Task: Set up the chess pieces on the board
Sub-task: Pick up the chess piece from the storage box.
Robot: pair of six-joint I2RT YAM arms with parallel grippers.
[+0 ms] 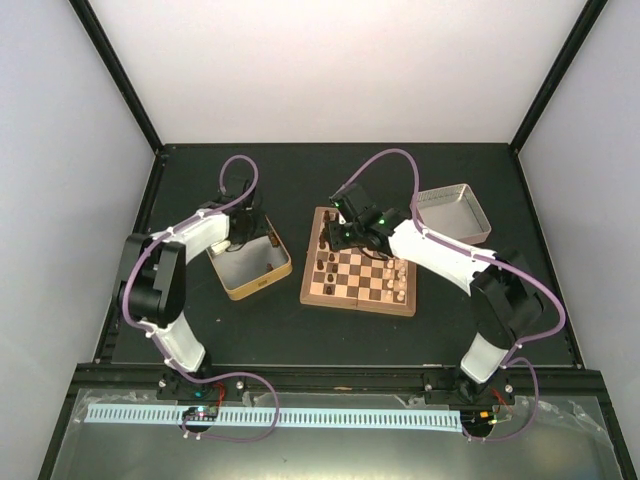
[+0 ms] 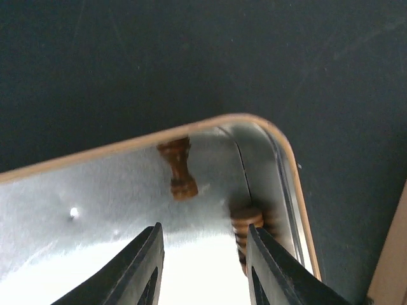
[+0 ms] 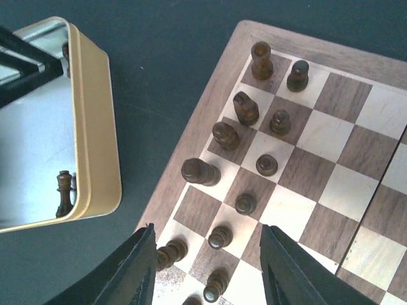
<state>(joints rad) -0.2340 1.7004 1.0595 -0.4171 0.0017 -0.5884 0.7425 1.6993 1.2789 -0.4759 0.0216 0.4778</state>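
From where I stand, the left gripper [image 1: 243,238] is above the gold tin [image 1: 255,286], which sits on the bench [image 1: 300,180] left of the board [image 1: 358,304]. Its jaws are apart and hold nothing. One fallen piece [image 2: 247,221] lies in the tin's corner below the right finger [image 2: 273,267], and another piece [image 2: 181,173] lies further in, near the rim. The right gripper [image 3: 208,230] hangs over the board's left side, jaws spread and empty. Below it the dark chess pieces [image 3: 245,107] stand in two rows along that edge. A silver tin [image 1: 450,210] sits just past the board's far right corner.
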